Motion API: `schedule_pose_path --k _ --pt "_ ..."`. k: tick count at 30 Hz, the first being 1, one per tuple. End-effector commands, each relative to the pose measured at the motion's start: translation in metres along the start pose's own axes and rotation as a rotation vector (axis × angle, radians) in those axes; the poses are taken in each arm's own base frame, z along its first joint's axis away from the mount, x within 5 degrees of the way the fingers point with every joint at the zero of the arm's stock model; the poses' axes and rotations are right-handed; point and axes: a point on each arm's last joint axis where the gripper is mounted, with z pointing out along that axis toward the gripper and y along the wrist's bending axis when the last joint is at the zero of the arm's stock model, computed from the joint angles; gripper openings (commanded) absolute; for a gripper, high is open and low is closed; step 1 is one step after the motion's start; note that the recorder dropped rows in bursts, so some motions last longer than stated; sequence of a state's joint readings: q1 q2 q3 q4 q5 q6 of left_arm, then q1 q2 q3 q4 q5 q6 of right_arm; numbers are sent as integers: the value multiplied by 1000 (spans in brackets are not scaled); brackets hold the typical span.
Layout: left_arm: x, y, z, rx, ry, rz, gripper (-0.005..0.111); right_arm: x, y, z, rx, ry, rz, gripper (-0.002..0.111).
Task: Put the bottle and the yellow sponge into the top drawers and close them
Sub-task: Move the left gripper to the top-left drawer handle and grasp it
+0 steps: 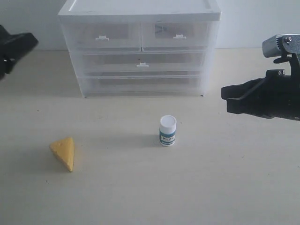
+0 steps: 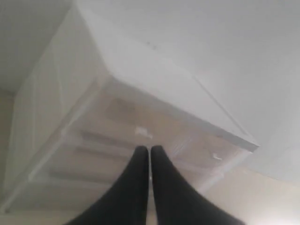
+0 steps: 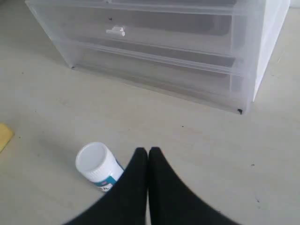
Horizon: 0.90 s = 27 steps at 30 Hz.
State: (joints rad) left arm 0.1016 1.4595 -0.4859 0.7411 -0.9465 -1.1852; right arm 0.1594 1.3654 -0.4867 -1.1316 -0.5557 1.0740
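The bottle (image 1: 167, 131), white with a teal label, stands upright on the table in front of the drawer unit; it also shows as bottle (image 3: 97, 165) beside my right gripper (image 3: 148, 151), which is shut and empty. The yellow sponge (image 1: 63, 152) lies at the front left; a sliver of sponge (image 3: 4, 136) shows at the right wrist view's edge. Both top drawers, left (image 1: 104, 35) and right (image 1: 176, 33), are shut. My left gripper (image 2: 149, 149) is shut, empty, held to the left of the drawer unit. In the exterior view the right gripper (image 1: 226, 97) hovers right of the bottle.
The white-topped drawer unit (image 1: 140, 9) stands at the back centre against a white wall. Below the top drawers are two full-width drawers, the upper one (image 1: 142, 61) with a small white handle. The left arm (image 1: 14, 47) sits at the far left edge.
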Motion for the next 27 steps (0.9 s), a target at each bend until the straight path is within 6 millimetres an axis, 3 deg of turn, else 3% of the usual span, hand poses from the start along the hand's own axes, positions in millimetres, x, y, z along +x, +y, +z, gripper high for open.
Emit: schedule_pose_path --k 1,3,7,13,27 --pt "38 19 60 229 159 -217 14 -1 1 0 -12 -5 -12 0" --pt "56 34 93 220 221 -361 40 -1 1 0 -12 -5 -12 0" --pt "61 41 114 206 208 -504 57 -2 1 0 -11 -6 -10 0" --pt "49 37 133 225 131 -632 57 -2 2 0 -22 -11 -10 0" --pt "34 29 147 260 106 -629 53 -4 4 0 -43 -28 -13 0"
